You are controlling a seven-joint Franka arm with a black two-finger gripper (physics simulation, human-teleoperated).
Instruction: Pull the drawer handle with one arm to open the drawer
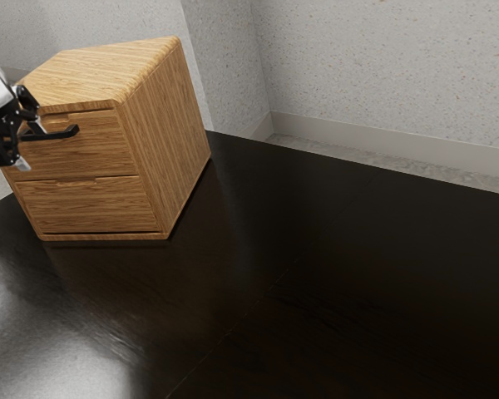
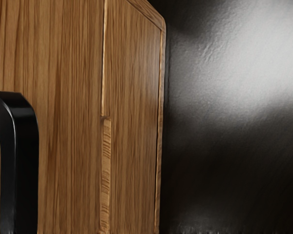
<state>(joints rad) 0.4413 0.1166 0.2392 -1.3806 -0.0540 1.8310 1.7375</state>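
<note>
Reached: the black drawer handle [image 1: 56, 133] on the upper drawer [image 1: 91, 154] of the wooden cabinet [image 1: 150, 125], with the hand [image 1: 10, 126] right at the handle's end nearest the exterior view's left edge; cannot tell whether closed on it or merely beside it. Judged as early in the task: approach done, upper drawer front flush with the cabinet face or barely out, so nearly the whole pull left. Counted: one cabinet on the dark surface [image 1: 316, 274], two drawers stacked, upper over lower drawer [image 1: 87, 204], one handle, one hand.

The cabinet [image 1: 154, 125] stands on the table [image 1: 333, 291] at the exterior view's left, the gripper [image 1: 15, 129] at its upper handle [image 1: 56, 133].
</note>
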